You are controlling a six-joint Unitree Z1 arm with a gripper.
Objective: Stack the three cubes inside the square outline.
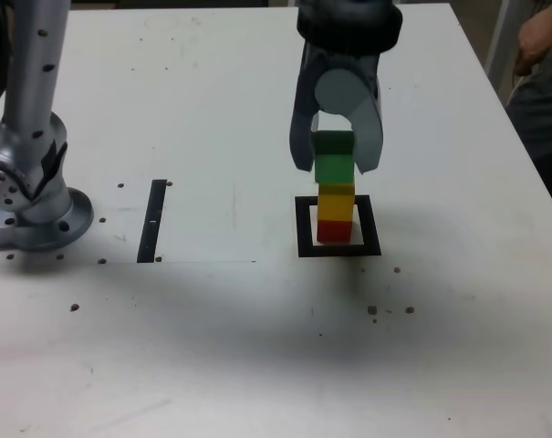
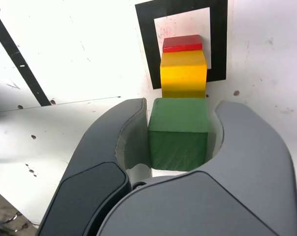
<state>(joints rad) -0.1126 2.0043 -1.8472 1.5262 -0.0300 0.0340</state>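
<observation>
Fingers [image 2: 180,140] clamp green cube [image 2: 178,132] just above stack.

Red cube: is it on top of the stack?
No. The red cube sits at the bottom inside the square outline, under the yellow cube and green cube.

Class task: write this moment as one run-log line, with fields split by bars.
gripper: shut on green cube | stack: small red cube bottom, yellow cube middle | site: black square outline | green: not released
</observation>
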